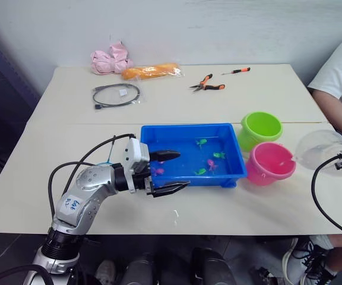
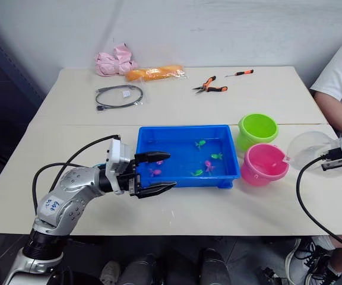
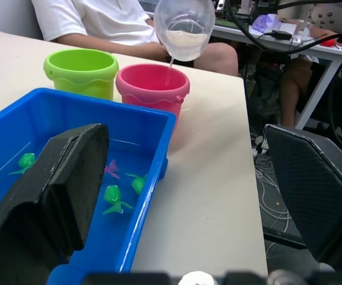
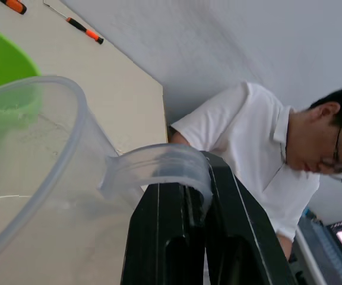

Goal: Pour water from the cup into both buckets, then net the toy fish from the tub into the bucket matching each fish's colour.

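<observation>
One cup (image 1: 315, 148) (tilted) in right pincer (image 4: 189, 196)

Left gripper (image 1: 170, 172), fingers spread, straddles the near-left corner of the blue tub (image 1: 233, 172), where pink and green fish (image 1: 218, 155) float. Green bucket (image 1: 260, 129) and pink bucket (image 1: 270, 163) stand just right; clear cup (image 1: 318, 148) tilts toward the pink one.

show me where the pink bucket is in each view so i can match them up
Left eye view: the round pink plastic bucket stands at the right end of the blue plastic tub.
Right eye view: same spot.
Left wrist view: upper middle, under the tilted clear cup.
Right wrist view: not in it.
Shared landmark: the lime green bucket beside it.
</observation>
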### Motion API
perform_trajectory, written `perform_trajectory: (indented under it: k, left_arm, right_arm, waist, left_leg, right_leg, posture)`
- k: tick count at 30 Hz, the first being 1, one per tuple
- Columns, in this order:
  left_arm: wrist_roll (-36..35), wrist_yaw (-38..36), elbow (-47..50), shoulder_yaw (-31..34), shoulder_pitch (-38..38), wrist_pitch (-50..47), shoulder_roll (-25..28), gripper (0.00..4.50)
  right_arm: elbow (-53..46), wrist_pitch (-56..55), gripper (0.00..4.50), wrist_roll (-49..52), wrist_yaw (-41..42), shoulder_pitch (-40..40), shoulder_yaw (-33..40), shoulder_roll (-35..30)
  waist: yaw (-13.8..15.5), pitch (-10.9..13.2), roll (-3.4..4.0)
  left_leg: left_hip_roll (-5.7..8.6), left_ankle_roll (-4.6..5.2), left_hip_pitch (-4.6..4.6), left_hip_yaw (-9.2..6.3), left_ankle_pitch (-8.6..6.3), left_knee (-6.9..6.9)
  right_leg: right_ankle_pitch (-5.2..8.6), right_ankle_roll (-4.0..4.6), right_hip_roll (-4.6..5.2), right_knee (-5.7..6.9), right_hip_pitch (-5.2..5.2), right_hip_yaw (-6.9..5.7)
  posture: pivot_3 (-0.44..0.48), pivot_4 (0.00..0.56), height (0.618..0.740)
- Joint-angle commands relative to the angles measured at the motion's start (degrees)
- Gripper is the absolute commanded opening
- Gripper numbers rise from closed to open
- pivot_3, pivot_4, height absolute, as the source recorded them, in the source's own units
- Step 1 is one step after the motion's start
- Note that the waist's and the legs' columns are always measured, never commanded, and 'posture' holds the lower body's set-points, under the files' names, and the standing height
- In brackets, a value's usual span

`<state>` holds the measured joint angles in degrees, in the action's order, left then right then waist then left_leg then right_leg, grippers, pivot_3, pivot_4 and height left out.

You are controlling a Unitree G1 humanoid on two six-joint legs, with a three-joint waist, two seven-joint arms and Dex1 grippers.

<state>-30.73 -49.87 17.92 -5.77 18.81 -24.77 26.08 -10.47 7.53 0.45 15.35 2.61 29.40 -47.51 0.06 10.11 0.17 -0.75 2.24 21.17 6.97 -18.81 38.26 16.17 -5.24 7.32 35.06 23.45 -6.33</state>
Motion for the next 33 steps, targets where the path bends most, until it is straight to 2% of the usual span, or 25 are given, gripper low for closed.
perform_trajectory:
  k: [1,22,33]
  left_arm:
    - [0.6,0.5,1.9,-0.5,0.0,0.8,-0.4,4.50]
    - [1.6,1.8,3.3,-0.6,-2.0,1.5,-0.6,4.50]
    - [1.7,1.7,3.1,-0.4,-2.1,1.5,-0.5,4.50]
  right_arm:
    - [0.4,-3.2,0.06,-2.6,0.0,-1.6,0.2,-1.4]
    - [5.3,-10.3,0.06,-12.5,-2.2,-6.1,-3.3,-1.3]
    - [6.1,-12.3,0.06,-14.1,-2.0,-6.7,-3.9,-0.6]
  waist:
    - [0.0,0.0,-0.01]
    - [0.0,0.0,-0.02]
    - [0.0,0.0,-0.01]
  left_leg:
    - [0.00,0.00,0.00,0.00,0.00,0.00]
    - [0.00,-0.03,0.01,0.00,0.04,0.02]
    - [0.00,-0.03,0.01,0.00,0.05,0.02]
  right_leg:
    - [0.00,0.00,0.00,0.00,0.00,0.00]
    - [-0.01,-0.02,0.00,-0.01,0.00,0.00]
    - [-0.01,-0.02,0.00,0.00,-0.01,0.00]
  posture:
    - [0.000,0.150,0.740]
    - [0.000,0.150,0.740]
    - [0.000,0.150,0.740]
